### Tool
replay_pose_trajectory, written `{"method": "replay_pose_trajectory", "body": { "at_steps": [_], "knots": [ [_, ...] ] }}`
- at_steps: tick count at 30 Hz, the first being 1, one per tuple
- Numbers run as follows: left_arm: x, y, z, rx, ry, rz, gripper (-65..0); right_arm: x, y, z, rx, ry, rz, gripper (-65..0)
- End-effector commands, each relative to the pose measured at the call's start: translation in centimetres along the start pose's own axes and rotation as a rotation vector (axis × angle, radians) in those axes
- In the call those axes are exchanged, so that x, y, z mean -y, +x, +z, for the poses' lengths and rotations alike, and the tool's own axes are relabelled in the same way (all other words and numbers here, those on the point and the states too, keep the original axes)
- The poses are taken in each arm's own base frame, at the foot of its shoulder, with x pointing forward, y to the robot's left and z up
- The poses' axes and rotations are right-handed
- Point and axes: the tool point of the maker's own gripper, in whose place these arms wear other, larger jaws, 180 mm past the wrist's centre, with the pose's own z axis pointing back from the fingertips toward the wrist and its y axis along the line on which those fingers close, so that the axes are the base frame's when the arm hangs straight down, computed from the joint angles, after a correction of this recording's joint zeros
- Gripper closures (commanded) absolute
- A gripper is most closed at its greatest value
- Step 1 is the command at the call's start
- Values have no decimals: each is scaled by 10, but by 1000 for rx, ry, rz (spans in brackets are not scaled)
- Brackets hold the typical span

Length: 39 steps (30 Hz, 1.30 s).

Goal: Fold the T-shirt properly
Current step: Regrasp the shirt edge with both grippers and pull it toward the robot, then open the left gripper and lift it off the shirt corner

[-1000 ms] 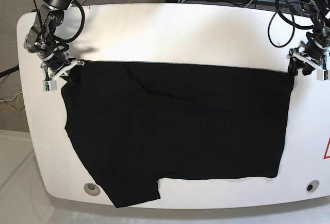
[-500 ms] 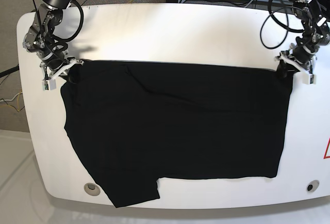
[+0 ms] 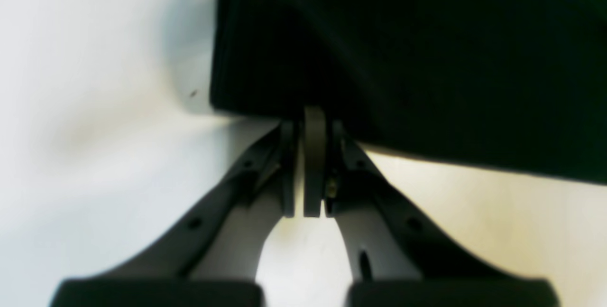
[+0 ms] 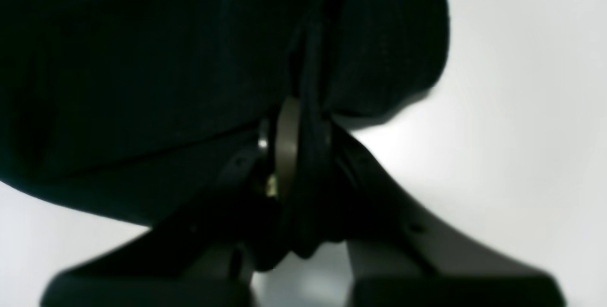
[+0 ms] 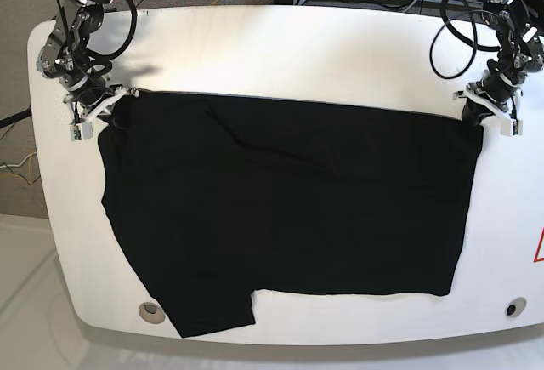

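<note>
Black T-shirt (image 5: 289, 217) spread flat across white table (image 5: 280, 47), hem overhanging front edge. Left gripper (image 5: 484, 113) pinching its far corner; right gripper (image 5: 100, 108) pinching opposite far corner, cloth between fingers

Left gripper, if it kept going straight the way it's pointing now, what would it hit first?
The left gripper is already shut on the corner edge of the T-shirt, so going straight on it would likely just push into more of that black cloth lying on the table.
</note>
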Motion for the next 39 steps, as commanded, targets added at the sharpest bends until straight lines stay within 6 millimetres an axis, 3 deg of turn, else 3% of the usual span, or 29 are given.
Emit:
{"method": "replay_pose_trajectory", "body": {
  "at_steps": [1,12,18,28,30,39],
  "knots": [
    [-2,15,10,48,8,-39,0,8,21,10,48,-26,34,0],
    [0,7,28,51,18,-71,0,8,33,15,82,-28,39,0],
    [1,3,34,48,21,-83,0,9,29,17,76,-27,30,0],
    [11,-21,64,-18,27,-153,0,5,-4,36,17,-29,48,0],
    [15,-34,81,-58,27,-193,0,2,-14,46,0,-32,62,0],
    [22,-47,104,-104,29,-244,0,1,-34,59,-38,-32,64,0]
  ]
}}
